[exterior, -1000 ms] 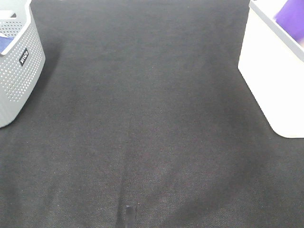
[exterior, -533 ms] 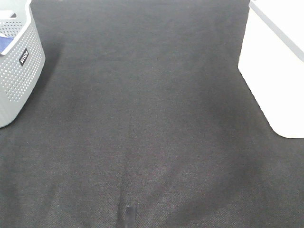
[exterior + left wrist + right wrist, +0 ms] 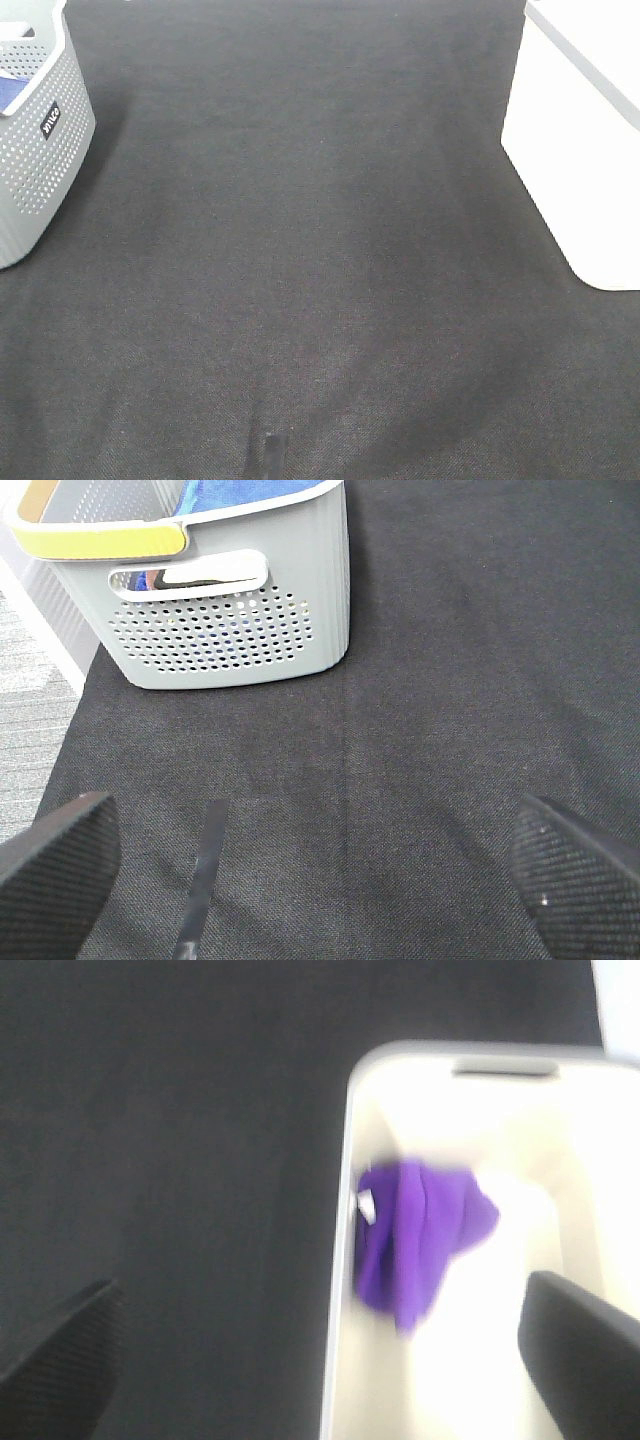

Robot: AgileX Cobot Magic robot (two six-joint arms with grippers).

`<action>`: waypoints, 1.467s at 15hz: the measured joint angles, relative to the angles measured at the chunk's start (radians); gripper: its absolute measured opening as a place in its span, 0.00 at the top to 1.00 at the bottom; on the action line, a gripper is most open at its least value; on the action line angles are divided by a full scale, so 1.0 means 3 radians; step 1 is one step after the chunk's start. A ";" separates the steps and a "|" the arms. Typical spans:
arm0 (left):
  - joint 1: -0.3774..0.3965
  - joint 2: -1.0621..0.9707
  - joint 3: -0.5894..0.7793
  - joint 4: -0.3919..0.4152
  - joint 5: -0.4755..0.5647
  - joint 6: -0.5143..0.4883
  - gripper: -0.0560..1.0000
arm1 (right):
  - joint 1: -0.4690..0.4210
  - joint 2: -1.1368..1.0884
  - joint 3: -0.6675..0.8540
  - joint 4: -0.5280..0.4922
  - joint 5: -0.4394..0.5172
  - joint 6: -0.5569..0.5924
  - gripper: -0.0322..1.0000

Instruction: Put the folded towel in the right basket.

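In the right wrist view the purple towel (image 3: 420, 1240) lies crumpled inside the white right basket (image 3: 345, 1260), against its left wall; the picture is blurred. My right gripper (image 3: 320, 1360) is open and empty, above the basket's edge, its fingers wide apart. In the exterior high view the white basket (image 3: 575, 170) stands at the right edge; the towel and both grippers are out of that view. My left gripper (image 3: 315, 870) is open and empty, well above the black cloth, short of the grey basket (image 3: 240, 630).
The grey perforated basket (image 3: 40, 140) with a yellow handle (image 3: 100, 540) stands at the far left and holds a blue cloth (image 3: 230, 495). Black cloth (image 3: 300, 250) covers the table. A short dark strip (image 3: 270, 455) lies near the front edge.
One second ago the purple towel showed above the white basket at the top right of the exterior view. It has since dropped out of that view.
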 joint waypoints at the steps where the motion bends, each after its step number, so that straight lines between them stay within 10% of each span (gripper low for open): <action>1: 0.0000 0.0000 0.0000 0.0000 0.0000 0.0000 0.01 | 0.0000 -0.0340 0.0413 -0.0050 -0.0023 0.0000 0.02; 10: 0.0000 0.0000 0.0000 0.0010 0.0000 0.0003 0.01 | 0.0000 -0.3873 0.4070 -0.0127 -0.0667 0.0043 0.02; 15: 0.0000 0.0000 0.0000 0.0010 0.0000 0.0010 0.01 | 0.0000 -0.5247 0.4767 -0.0127 -0.0640 0.0230 0.02; 22: 0.0000 0.0000 0.0000 0.0010 0.0000 0.0010 0.01 | 0.0000 -0.5377 0.4920 -0.0093 -0.0553 0.0277 0.02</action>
